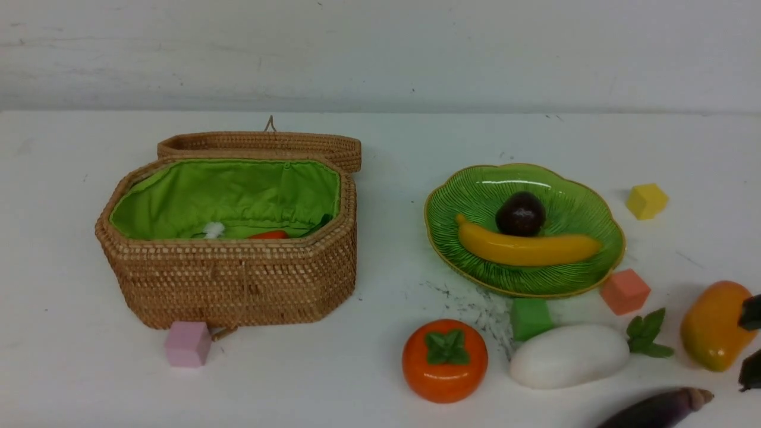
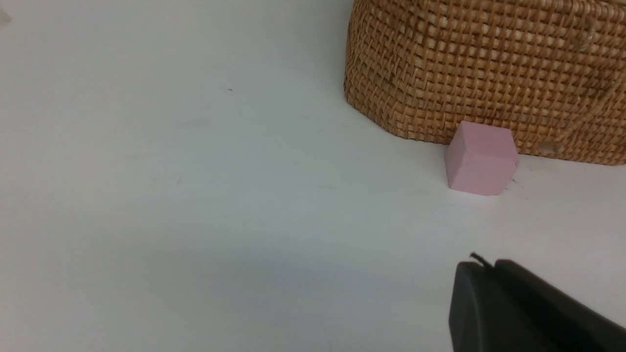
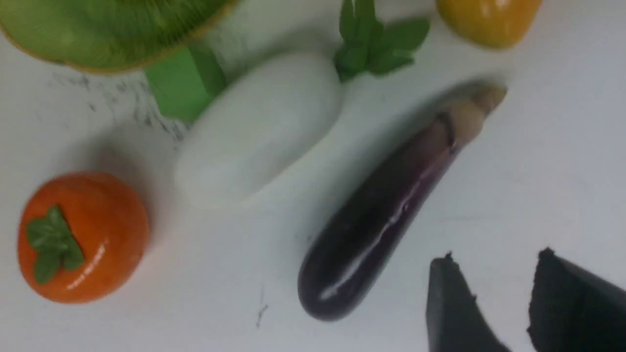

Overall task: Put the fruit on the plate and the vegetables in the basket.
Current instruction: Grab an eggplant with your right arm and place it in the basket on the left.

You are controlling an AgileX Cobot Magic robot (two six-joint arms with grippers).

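Note:
The wicker basket stands open at the left, lid back; the red-orange pepper lies inside. The green plate holds the banana and the dark-purple fruit. In front lie the persimmon, the white radish, the mango and the eggplant. My right gripper is open and empty at the right edge, by the mango; in its wrist view the gripper hovers beside the eggplant. My left gripper is shut and empty, near the basket.
Small cubes lie about: pink in front of the basket, green and salmon at the plate's front rim, yellow to its right. A white tuft lies in the basket. A grey wall runs behind the white table.

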